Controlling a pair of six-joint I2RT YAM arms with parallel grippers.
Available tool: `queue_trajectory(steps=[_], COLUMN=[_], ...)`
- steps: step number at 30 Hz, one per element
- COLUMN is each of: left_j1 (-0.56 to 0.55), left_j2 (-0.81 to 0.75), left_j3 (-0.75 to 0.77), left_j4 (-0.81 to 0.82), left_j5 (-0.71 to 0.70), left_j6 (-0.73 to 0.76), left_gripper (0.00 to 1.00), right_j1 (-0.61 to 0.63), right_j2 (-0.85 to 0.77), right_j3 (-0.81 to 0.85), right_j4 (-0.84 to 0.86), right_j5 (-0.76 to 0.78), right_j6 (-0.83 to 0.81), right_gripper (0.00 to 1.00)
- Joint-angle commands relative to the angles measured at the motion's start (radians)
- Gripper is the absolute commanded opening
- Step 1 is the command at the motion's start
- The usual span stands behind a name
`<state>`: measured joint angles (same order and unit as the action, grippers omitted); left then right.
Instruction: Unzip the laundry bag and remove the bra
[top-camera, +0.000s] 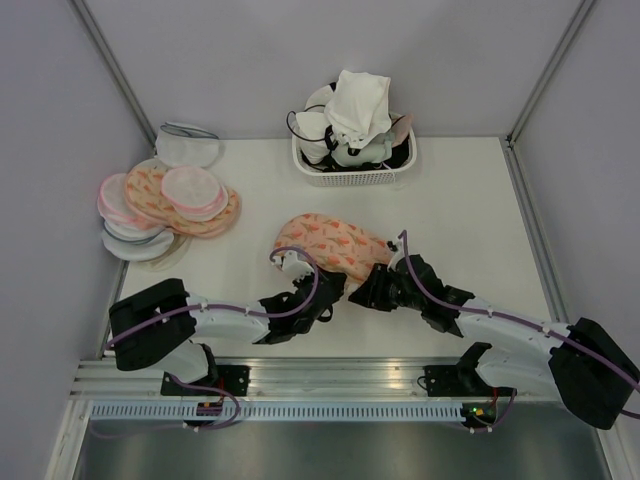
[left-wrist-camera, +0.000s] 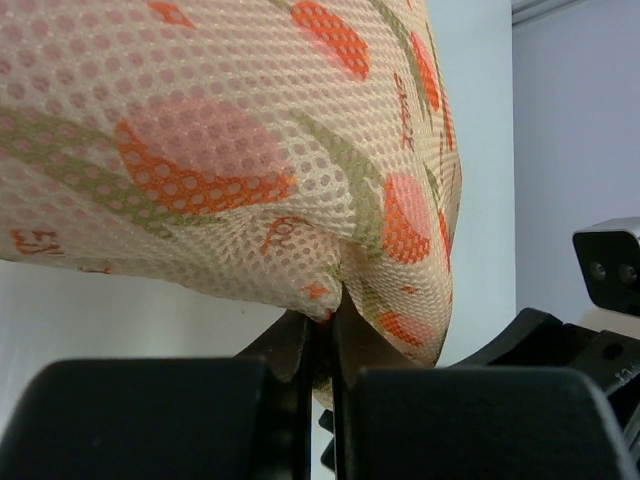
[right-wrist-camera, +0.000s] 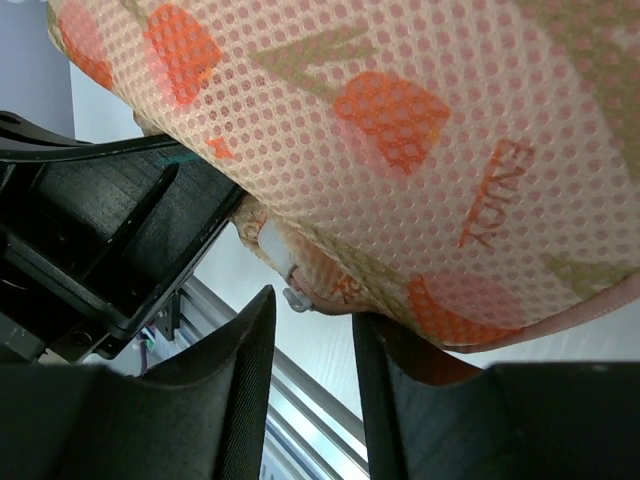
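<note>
Laundry bag: We see the laundry bag (top-camera: 330, 240) near the middle of the table (top-camera: 460, 200), close to the front edge. It is peach mesh with orange flower shapes. Both arms meet at its near side.

Bag edge: From the left wrist view, the near edge of the bag (left-wrist-camera: 220, 150) is up off the table, and we see light under it.

Left gripper: The left gripper (top-camera: 330, 285) is at the bag's near edge. Up close, the left gripper (left-wrist-camera: 325, 335) is squeezed almost fully closed. It pinches a small fold of the mesh.

Right gripper: The right gripper (top-camera: 365, 288) is just beside the left one, under the same edge. Up close, the right gripper (right-wrist-camera: 310, 340) has a small gap, and we see the table through it. Nothing sits between its fingers (right-wrist-camera: 250, 370).

Zip pull: A small pale zip pull (right-wrist-camera: 292, 297) hangs from the bag's edge (right-wrist-camera: 400, 130), just above that gap. We cannot tell if a finger touches it.

Basket: A white basket (top-camera: 345, 178) stands at the back of the table. It is full of clothes, with a white cloth (top-camera: 360, 105) on top.

Pile of pouches: A pile of pouches (top-camera: 165, 205) in peach, pink and white lies on the left side, well apart from the bag.
</note>
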<state>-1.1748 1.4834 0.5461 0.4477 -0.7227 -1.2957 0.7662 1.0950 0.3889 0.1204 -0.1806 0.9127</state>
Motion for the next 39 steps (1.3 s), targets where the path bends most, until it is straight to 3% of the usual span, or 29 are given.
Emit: queue_trajectory(steps=[1,6,12,24,32,36,37,39], left_j1=[-0.02,-0.022,-0.022,-0.006,0.033,0.033,0.033,0.033], left_j2=[0.009,0.003,-0.005,-0.153,-0.284,-0.311,-0.304,-0.295], left_j3=[-0.006,-0.024,-0.032,-0.13,-0.195,-0.199,-0.199,-0.198], left_j4=[0.08,0.071,0.039,-0.072,-0.122,-0.139,-0.138,-0.136], left_j5=[0.014,0.008,-0.017,-0.099,-0.096,-0.092,-0.09,-0.08], left_j6=[0.006,-0.01,-0.02,-0.03,-0.05,-0.069,-0.071,-0.083], left_gripper=[0.02,0.02,0.02,0.02,0.02,0.02,0.02,0.02], right_j1=[0.004,0.005,0.004,0.005,0.004,0.004,0.004,0.005], right_j2=[-0.029,-0.089,-0.162,-0.19,-0.107,-0.116,-0.119,-0.124], right_j3=[0.007,-0.004,0.011,0.08,0.076,0.056,0.047,0.021], right_j4=[0.056,0.016,-0.102,-0.409,-0.38,-0.258,-0.216,-0.089], right_j5=[0.095,0.155,0.174,0.147,0.041,-0.025,-0.048,-0.092], right_j6=[0.018,0.032,0.002,-0.12,-0.17,-0.141,-0.124,-0.079], right_gripper=[0.38,0.15,0.0,0.01,0.01,0.01,0.06,0.44])
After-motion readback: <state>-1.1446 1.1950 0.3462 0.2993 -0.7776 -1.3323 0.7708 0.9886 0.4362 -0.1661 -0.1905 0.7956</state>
